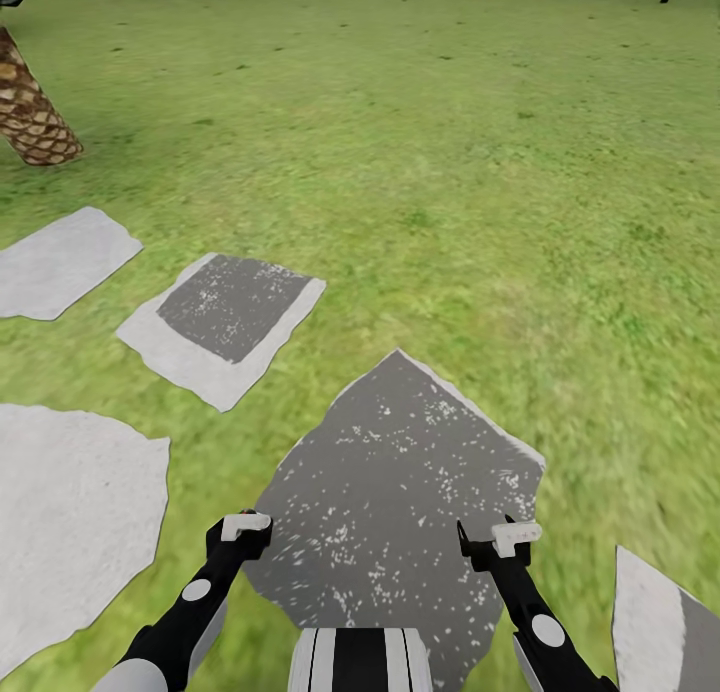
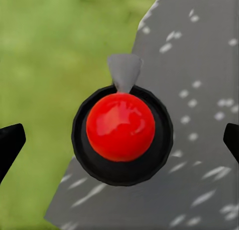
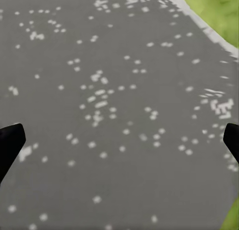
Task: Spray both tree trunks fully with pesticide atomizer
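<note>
Both arms hang low over a dark speckled paving slab set in the lawn. The left claw, fingers spread wide, sits directly above the pesticide atomizer (seen from above as a red ball in a black ring with a grey nozzle), which stands at the slab's edge by the grass. The right claw, equally wide and empty, faces bare slab.

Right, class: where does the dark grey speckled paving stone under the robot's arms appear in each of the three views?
Head view: the paving stone lies low centre, between the left gripper and the right gripper.
Left wrist view: it lies under the red-capped black object, bordering grass.
Right wrist view: it spans between the gripper's fingertips, with grass at both right corners.
Shared landmark: the stone's white speckles and its edge against the grass.
</note>
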### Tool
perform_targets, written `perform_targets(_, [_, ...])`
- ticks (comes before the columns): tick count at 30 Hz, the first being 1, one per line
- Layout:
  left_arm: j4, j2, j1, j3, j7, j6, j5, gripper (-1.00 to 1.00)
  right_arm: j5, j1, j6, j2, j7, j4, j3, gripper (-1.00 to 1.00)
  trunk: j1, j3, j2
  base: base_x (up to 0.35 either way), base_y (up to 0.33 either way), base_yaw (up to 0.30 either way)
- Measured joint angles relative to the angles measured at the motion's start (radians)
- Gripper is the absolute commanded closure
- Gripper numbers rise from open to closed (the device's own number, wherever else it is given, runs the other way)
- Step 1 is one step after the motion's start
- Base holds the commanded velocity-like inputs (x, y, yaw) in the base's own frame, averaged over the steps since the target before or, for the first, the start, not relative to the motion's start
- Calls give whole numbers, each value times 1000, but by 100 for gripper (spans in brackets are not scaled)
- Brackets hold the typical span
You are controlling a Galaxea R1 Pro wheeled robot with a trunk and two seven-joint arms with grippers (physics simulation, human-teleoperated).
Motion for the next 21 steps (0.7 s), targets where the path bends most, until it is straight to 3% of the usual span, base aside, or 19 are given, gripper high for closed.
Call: perform_targets(21, [1, 1, 1, 0, 0, -1, 0, -100, 0, 0, -2, 0, 0, 0, 1, -100, 0, 10, 0, 0, 0, -17])
